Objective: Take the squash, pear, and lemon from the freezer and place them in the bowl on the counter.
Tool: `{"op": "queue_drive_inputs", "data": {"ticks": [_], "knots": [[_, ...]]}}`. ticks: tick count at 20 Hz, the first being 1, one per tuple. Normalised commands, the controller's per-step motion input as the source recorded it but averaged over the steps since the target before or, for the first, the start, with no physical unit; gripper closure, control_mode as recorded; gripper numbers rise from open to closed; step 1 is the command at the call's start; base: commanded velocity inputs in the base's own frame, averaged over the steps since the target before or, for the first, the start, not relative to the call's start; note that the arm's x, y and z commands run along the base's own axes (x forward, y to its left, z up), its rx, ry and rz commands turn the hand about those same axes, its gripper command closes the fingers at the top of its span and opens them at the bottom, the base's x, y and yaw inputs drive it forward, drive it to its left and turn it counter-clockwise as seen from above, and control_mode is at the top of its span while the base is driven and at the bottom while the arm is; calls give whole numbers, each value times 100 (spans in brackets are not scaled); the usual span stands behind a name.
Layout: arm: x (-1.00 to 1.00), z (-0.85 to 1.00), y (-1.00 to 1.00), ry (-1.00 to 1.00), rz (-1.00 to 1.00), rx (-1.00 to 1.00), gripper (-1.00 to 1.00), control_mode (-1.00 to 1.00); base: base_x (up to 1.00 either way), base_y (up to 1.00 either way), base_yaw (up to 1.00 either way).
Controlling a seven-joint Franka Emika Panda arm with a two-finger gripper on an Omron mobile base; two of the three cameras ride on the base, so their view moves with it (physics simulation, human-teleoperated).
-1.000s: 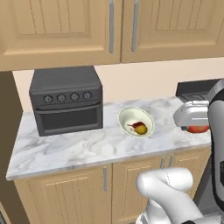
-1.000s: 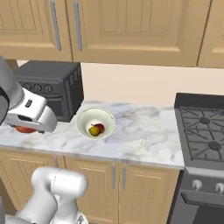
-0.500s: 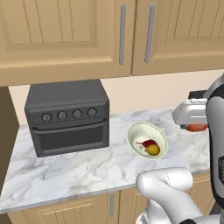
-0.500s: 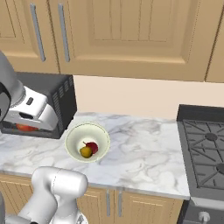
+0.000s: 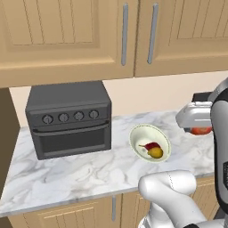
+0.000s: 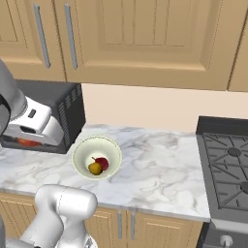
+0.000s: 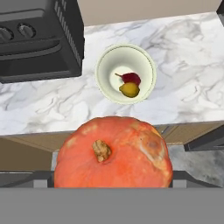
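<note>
White marble worktop [image 5: 67, 178]; tool [image 7: 113, 183] spread wide around round orange squash [image 7: 113, 153]; next carry over cream bowl [image 7: 105, 61], release

Bowl [image 6: 77, 154] on counter [image 6: 155, 169], seemingly yellow and red fruit inside.

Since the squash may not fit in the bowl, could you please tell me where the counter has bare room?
The widest bare stretch of counter lies between the bowl and the stove. Another lies in front of the toaster oven, along the counter's front edge. There is still room inside the bowl, where two small fruits already lie.
</note>
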Motion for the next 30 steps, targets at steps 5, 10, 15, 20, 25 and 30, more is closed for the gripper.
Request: {"op": "queue_drive_inputs", "data": {"ticks": [5,10,15,20,25,30], "knots": [[0,0,0,0,0,0,100,100,47,-3,0],[28,-53,-19,0,2,1,100,-100,0,0,0],[33,-70,-17,0,6,0,100,-100,0,0,0],[77,-39,0,0,9,1,100,-100,0,0,0],[83,-37,0,0,8,1,100,-100,0,0,0],[50,-41,0,6,7,2,100,-100,0,0,0]]}}
